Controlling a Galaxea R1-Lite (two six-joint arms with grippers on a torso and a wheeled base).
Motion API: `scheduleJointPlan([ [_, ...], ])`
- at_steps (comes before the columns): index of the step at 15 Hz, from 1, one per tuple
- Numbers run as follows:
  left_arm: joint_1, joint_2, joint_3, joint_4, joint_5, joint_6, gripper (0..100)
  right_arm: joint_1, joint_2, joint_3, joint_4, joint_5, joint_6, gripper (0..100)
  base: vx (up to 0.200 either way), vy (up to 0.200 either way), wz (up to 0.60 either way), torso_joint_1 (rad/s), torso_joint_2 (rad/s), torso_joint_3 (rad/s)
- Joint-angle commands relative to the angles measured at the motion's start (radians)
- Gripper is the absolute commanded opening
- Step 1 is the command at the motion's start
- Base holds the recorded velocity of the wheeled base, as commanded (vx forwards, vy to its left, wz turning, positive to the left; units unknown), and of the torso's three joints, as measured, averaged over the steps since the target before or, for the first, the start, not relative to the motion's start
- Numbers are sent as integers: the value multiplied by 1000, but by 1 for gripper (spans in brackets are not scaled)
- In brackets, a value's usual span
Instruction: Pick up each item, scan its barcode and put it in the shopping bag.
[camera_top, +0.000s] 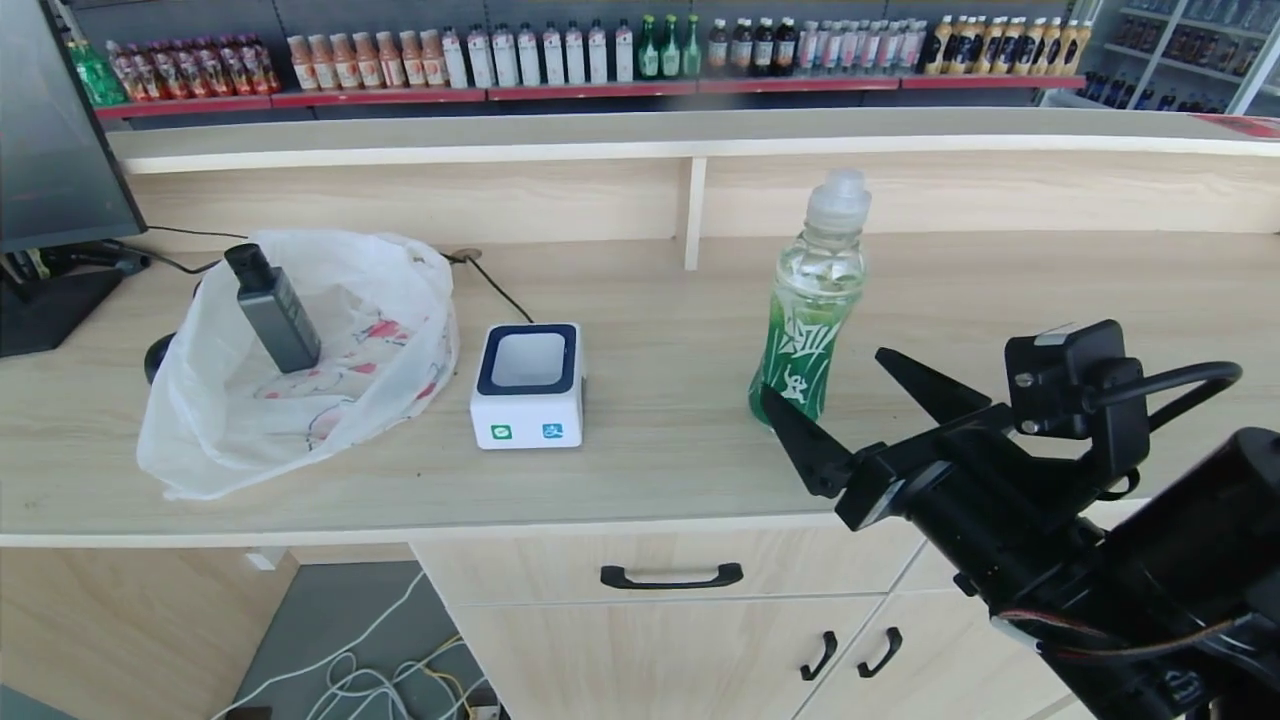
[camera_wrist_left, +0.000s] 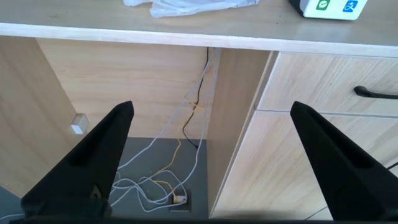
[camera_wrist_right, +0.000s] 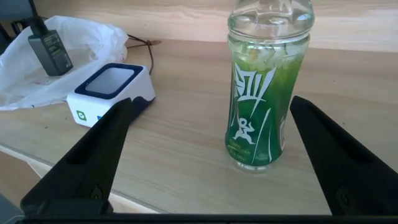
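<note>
A clear bottle with a green label (camera_top: 812, 305) (camera_wrist_right: 264, 84) stands upright on the wooden counter (camera_top: 660, 420), right of centre. My right gripper (camera_top: 865, 405) (camera_wrist_right: 211, 162) is open just in front of it, fingers either side and short of the bottle. A white shopping bag (camera_top: 300, 370) (camera_wrist_right: 74, 43) lies open at the left with a grey bottle standing in it. The white barcode scanner box (camera_top: 528, 385) (camera_wrist_right: 112, 90) sits between bag and bottle. My left gripper (camera_wrist_left: 211, 168) is open in front of the counter edge, facing the cabinet front.
A dark monitor (camera_top: 55, 130) stands at the far left with cables behind the bag. A raised ledge (camera_top: 690, 150) runs along the counter's back, with shelves of drinks (camera_top: 600, 50) beyond. Drawers with black handles (camera_top: 672, 577) sit under the counter, and loose cables (camera_wrist_left: 168, 180) lie on the floor.
</note>
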Motion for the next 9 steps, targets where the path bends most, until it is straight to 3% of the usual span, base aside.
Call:
scheduleJointPlan([
  [1, 1, 0, 0, -2, 0, 0, 100, 0, 4, 3, 0, 0, -4, 100, 0, 0, 0, 0, 0, 0],
  [9, 1, 0, 0, -2, 0, 0, 100, 23, 12, -6, 3, -60, -71, 100, 0, 0, 0, 0, 0, 0],
])
